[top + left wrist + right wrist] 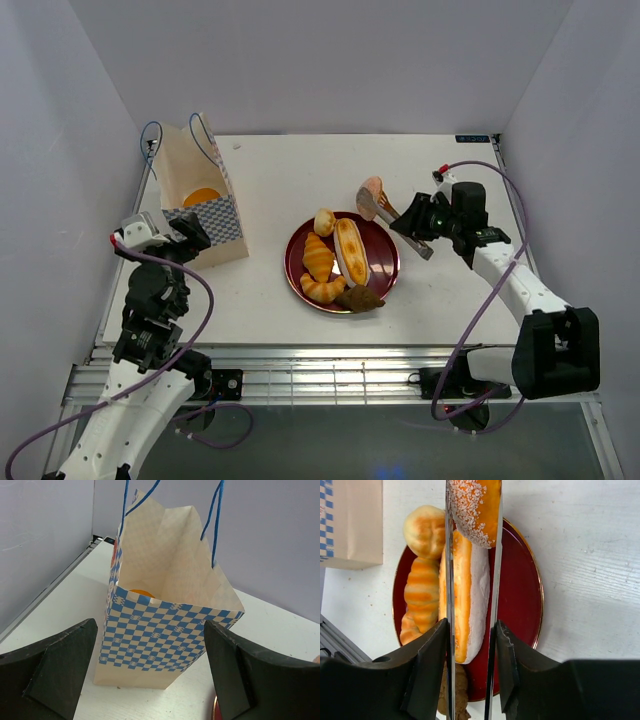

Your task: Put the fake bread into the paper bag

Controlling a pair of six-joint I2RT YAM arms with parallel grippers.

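Right hand (398,226) clamped on tongs holding sugared pinkish bun (475,510) by dark red plate (385,255) far-right rim | plate mid-counter (280,170), carrying other fake breads (350,250) | left hand (190,235) apart, facing paper bag (155,640) at far-left corner | orange bun (202,196) inside bag

Cream paper bag (160,640) (blue-and-white checkered band), dark red plate (384,262), golden-brown fake bread (319,256)
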